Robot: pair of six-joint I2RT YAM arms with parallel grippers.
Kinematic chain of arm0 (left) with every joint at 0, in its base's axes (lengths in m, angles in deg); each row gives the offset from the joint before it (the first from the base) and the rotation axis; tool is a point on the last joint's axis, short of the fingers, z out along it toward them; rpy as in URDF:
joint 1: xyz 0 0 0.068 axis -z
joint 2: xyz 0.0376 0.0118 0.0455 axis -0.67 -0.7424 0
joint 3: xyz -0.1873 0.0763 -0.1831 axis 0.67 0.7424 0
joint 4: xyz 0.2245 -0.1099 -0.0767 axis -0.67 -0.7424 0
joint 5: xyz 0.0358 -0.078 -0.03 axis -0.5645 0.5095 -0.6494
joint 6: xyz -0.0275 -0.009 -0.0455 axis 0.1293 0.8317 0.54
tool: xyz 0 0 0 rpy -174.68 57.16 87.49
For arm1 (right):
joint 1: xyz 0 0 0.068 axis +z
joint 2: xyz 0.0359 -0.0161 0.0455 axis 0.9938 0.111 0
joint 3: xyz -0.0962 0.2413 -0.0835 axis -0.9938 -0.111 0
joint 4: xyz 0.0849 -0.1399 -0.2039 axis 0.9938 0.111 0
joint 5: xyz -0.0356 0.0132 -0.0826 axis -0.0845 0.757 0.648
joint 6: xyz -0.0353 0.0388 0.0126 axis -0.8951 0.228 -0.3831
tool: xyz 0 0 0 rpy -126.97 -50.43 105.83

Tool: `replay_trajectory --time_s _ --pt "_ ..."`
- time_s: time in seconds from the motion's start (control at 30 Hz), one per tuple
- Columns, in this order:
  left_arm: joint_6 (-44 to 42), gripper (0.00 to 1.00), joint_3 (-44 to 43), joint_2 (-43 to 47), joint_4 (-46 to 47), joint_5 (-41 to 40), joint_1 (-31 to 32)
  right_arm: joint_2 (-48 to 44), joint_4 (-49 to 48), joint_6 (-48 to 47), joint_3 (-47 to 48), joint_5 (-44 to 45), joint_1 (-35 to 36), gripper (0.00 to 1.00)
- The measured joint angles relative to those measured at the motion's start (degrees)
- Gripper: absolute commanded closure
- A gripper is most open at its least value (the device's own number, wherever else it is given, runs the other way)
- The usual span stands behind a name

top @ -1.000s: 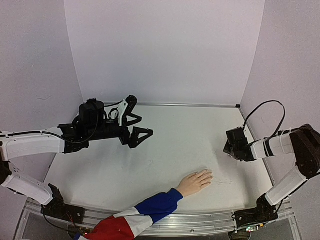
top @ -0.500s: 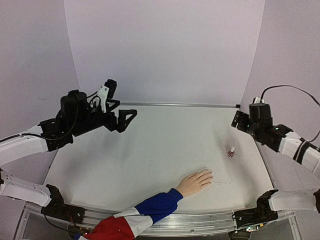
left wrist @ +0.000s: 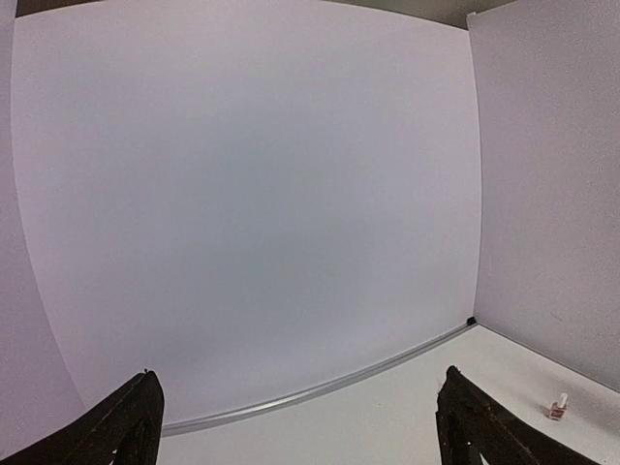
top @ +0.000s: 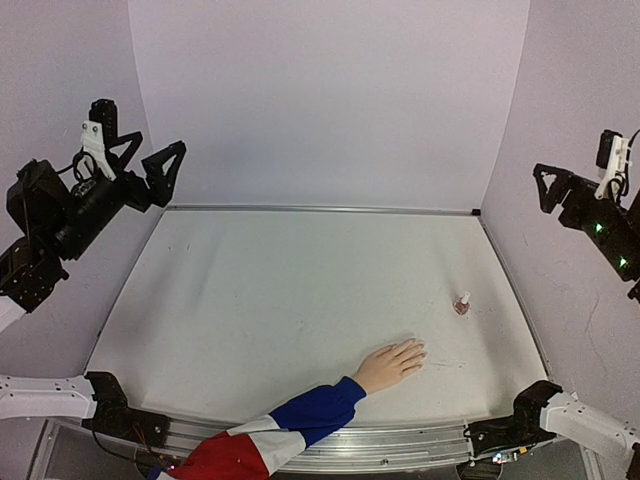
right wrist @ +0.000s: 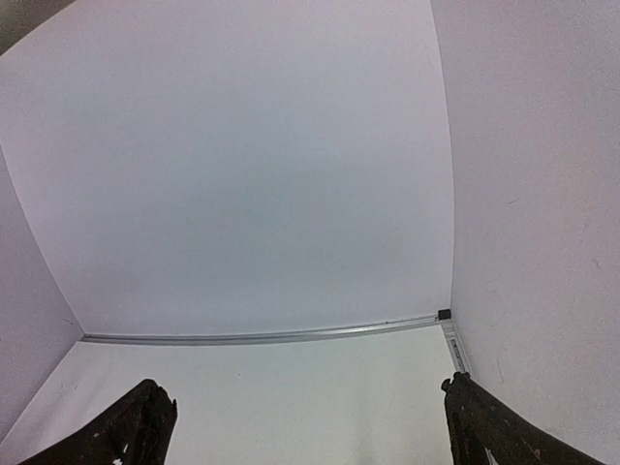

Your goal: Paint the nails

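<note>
Worktop (top: 300, 280): pale, lightly scuffed. Since half a second ago both arms have swung up and outward off it.

Left arm: the left gripper (top: 155, 147) was over the far-left of the worktop. It is now high at the upper left of the frame against the side wall, pointing up and right. Fingers (left wrist: 131, 417) spread wide, holding nothing.

Right arm: the right gripper (right wrist: 299, 387) has lifted to the right edge of the top view, well above and apart from the bottle (top: 461, 303). Fingers (right wrist: 145, 426) spread wide, holding nothing.

Hand (top: 390, 365): unmoved, flat at lower centre, blue, white and red sleeve (top: 300, 420) trailing to the bottom edge.

Bottle: upright, same spot, right of centre, near the fingertips but apart.

The nails (top: 418, 350): at the fingertips, too small to make out.
</note>
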Motion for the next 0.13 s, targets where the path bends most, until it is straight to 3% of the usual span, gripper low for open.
replay_trajectory --time_s 0.13 --pt "-1.68 0.01 0.00 1.03 -0.52 -1.73 0.00 -1.16 1.92 -0.55 -0.02 -0.15 0.00 0.02"
